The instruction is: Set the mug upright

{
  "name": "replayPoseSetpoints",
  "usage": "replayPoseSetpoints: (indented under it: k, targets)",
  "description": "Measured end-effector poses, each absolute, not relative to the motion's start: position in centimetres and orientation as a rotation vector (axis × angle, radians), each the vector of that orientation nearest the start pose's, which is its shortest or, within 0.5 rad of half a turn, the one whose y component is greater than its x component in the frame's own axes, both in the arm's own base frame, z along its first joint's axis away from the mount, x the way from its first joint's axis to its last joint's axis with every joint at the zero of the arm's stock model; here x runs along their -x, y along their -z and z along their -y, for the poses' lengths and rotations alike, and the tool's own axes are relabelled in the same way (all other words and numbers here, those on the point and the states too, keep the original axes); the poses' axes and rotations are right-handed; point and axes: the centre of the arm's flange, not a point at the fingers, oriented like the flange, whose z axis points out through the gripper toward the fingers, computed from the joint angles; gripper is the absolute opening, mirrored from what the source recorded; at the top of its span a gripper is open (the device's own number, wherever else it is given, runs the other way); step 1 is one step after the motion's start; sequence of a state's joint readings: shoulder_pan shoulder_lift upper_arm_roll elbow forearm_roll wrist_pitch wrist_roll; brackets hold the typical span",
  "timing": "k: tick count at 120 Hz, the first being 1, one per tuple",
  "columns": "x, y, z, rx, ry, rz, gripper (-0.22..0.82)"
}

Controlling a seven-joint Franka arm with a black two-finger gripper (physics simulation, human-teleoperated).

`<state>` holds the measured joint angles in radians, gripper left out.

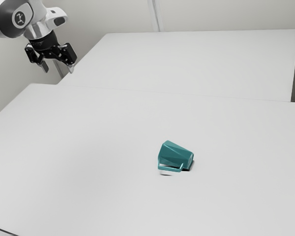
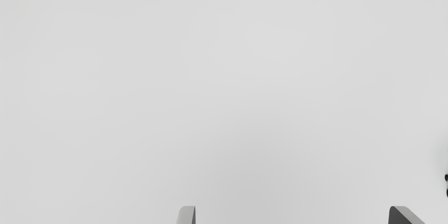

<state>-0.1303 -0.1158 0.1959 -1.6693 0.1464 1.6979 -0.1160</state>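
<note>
The teal mug point(image 1: 175, 155) is lying on its side on the white table point(image 1: 88, 172), its handle point(image 1: 170, 169) on the near side. Far at the exterior view's left, the black gripper point(image 1: 58, 70) is hanging high, keeping its fingers point(image 2: 187, 215) wide apart.

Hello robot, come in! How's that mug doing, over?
Black two-finger gripper at the exterior view's upper left, jaws open, holding nothing. Faceted teal mug on its side on white table. No obstacle seen between them.
</note>
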Motion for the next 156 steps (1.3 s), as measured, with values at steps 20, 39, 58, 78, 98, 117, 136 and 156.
replayPoseSetpoints:
  k: [20, 39, 58, 78, 98, 117, 136, 156]
  targets:
    - [-53.0, -65.0, -5.4, 3.004, 0.217, 0.232, 0.60]
    - [-53.2, -65.0, -3.9, 3.047, 0.221, 0.186, 0.60]
    - [-55.9, -60.0, -1.9, 3.191, 0.087, 0.198, 0.60]
    - [-59.1, -52.4, -1.3, 3.343, -0.118, 0.314, 0.60]
    - [-59.7, -44.6, -2.1, 3.483, -0.343, 0.550, 0.60]
    - [-60.6, -39.3, -1.0, 3.562, -0.494, 0.707, 0.60]
    - [-60.6, -35.6, 0.4, 3.612, -0.621, 0.831, 0.60]
    - [-60.9, -33.2, 2.8, 3.674, -0.730, 0.942, 0.60]
